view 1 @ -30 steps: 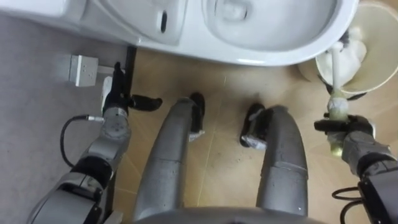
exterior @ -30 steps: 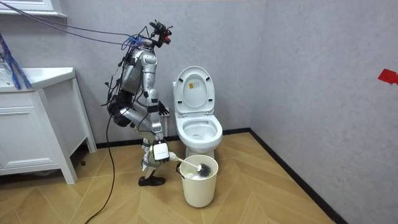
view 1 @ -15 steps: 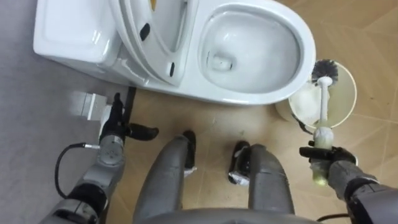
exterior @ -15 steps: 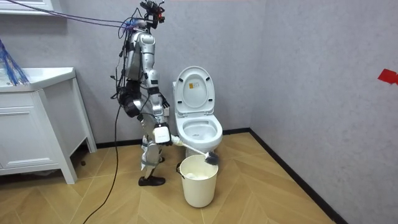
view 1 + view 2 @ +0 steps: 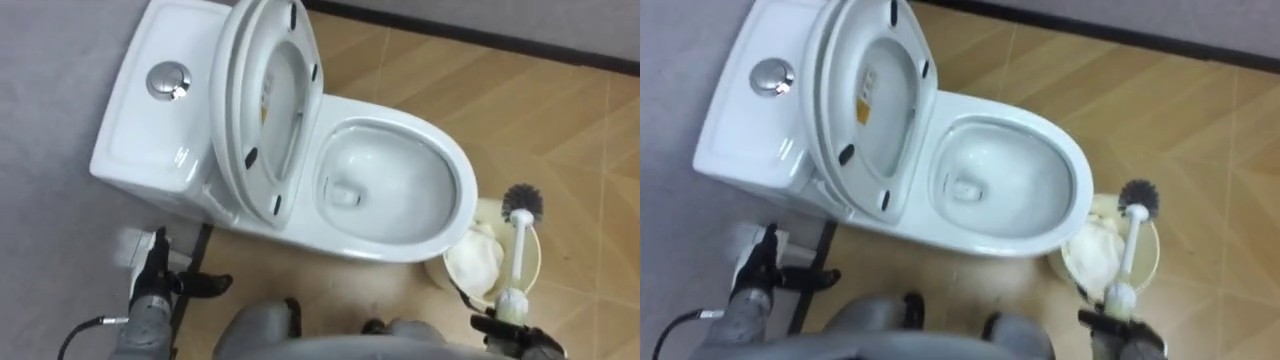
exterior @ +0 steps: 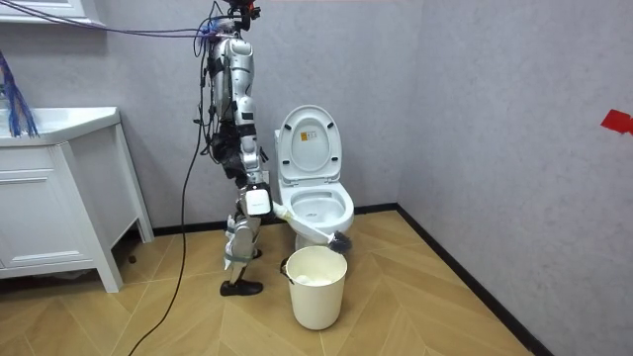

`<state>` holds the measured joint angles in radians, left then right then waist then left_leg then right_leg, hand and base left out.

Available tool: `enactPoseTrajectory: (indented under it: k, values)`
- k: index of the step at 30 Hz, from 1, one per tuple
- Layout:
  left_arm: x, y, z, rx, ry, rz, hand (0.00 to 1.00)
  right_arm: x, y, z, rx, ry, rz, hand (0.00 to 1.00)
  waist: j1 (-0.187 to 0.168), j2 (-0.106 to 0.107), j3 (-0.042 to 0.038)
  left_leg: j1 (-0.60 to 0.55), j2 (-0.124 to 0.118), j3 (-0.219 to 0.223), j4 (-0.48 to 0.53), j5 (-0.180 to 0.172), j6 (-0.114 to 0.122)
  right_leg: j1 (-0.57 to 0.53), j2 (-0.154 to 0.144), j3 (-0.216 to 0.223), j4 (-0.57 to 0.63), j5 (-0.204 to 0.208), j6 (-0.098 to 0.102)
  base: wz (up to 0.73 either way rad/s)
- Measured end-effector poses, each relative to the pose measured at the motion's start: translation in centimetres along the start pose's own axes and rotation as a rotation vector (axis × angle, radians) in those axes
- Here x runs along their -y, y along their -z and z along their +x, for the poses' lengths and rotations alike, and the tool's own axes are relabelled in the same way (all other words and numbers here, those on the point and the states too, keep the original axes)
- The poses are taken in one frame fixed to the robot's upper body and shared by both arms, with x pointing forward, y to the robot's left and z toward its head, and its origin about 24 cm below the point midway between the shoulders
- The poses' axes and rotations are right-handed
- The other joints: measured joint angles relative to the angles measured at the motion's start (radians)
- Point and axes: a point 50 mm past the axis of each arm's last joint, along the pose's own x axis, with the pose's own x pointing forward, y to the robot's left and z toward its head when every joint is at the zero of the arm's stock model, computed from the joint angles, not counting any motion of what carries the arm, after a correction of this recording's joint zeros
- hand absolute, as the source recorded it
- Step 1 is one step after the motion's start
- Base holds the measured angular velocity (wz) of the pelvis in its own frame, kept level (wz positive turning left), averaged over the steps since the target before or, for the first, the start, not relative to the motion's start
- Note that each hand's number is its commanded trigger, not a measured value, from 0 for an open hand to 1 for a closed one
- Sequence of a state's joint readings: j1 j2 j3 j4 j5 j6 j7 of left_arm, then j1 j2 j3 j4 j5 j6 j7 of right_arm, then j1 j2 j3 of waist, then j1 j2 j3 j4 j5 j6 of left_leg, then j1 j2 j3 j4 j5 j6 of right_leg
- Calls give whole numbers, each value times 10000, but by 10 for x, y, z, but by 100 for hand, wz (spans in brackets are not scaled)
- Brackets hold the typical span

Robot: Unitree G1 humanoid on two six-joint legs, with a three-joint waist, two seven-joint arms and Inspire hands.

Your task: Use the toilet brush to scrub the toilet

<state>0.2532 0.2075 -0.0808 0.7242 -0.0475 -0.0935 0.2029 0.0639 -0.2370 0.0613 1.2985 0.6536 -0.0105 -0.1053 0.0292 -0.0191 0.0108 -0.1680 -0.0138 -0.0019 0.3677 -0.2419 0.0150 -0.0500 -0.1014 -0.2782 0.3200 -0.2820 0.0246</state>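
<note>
White toilet (image 5: 390, 190), cream bucket (image 6: 316, 292), white-handled brush (image 5: 516, 248) with black bristles, tan herringbone floor (image 5: 560, 110), grey wall (image 6: 495, 148).

Robot stands by toilet (image 6: 318, 206), R hand (image 6: 265, 207) holding brush (image 6: 339, 239) above bucket (image 6: 316, 295).

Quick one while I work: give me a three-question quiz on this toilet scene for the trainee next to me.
1. True or false: the toilet lid stands raised.
2. Where is the head of the brush? A in the toilet bowl; B above the bucket; C on the floor.
3. Fill in: the ___ hand holds the brush handle.
Key: 1 true. 2 B. 3 right: the right hand is curled round the handle, while the left hand is open and holds nothing.
</note>
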Motion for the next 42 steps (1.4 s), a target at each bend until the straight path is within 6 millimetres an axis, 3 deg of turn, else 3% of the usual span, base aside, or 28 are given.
enactPoseTrajectory:
  k: [3,9,13,16,22,27,29,31,33,38,42]
  values:
    - [-1,6,-3,-127,-16,-5,0,2,3,0,-3,-80,11,100,-55,-68,24,485,6,-8,-187,-4,-7,551,72,-92,-421,26,17,6]
    - [-9,12,-18,168,-140,212,0,0,7,-1,-12,-516,-1122,100,-50,-219,-53,1032,11,-27,-429,-19,-47,1240,150,-291,-814,48,14,11]
    - [-12,10,-23,454,-49,569,0,-3,5,-1,78,-784,-1795,100,49,-284,-60,1277,1,-53,-602,-2,-75,1443,141,-346,-839,63,32,6]
    - [-15,-3,-27,1138,-105,706,0,-6,-2,-1,336,-857,-2076,100,67,-283,-66,1378,-12,-87,-595,-2,-77,1587,140,-385,-845,74,47,7]
    - [-38,-42,-46,2907,-1189,1812,0,-3,-9,0,674,-463,-2139,100,271,-336,35,1314,-28,-329,-543,-24,-119,1691,170,-561,-892,83,39,13]
    - [-40,-116,-70,6943,-2365,2089,0,2,-4,0,505,-136,-2229,100,365,-206,-3,1055,-174,-787,-413,65,-112,1780,176,-975,-1153,229,64,25]
    - [-37,-125,-71,7459,-2536,2152,0,3,-3,0,567,-138,-2245,100,329,-11,-83,1132,-205,-763,-464,83,-96,1825,139,-973,-1155,231,76,-2]
    - [-34,-128,-71,7655,-2465,2116,0,4,1,0,490,-131,-2246,100,257,78,-91,1230,-208,-740,-540,100,-100,1866,129,-962,-1173,227,83,-5]
    - [-28,-127,-71,7673,-2246,2278,0,5,7,-1,364,-119,-2270,100,262,21,-81,1289,-188,-748,-599,127,-128,1889,155,-959,-1188,227,83,-2]
    - [-13,-129,-73,7909,-1697,2824,0,4,-1,0,639,-166,-3254,100,193,-191,-26,1281,-180,-741,-632,130,-133,1870,160,-933,-1187,227,83,0]
    - [-5,-129,-74,8059,-1472,3303,0,-1,-8,0,961,-310,-4030,100,173,-382,-69,1279,-175,-668,-640,130,-132,1852,150,-922,-1195,229,81,-2]
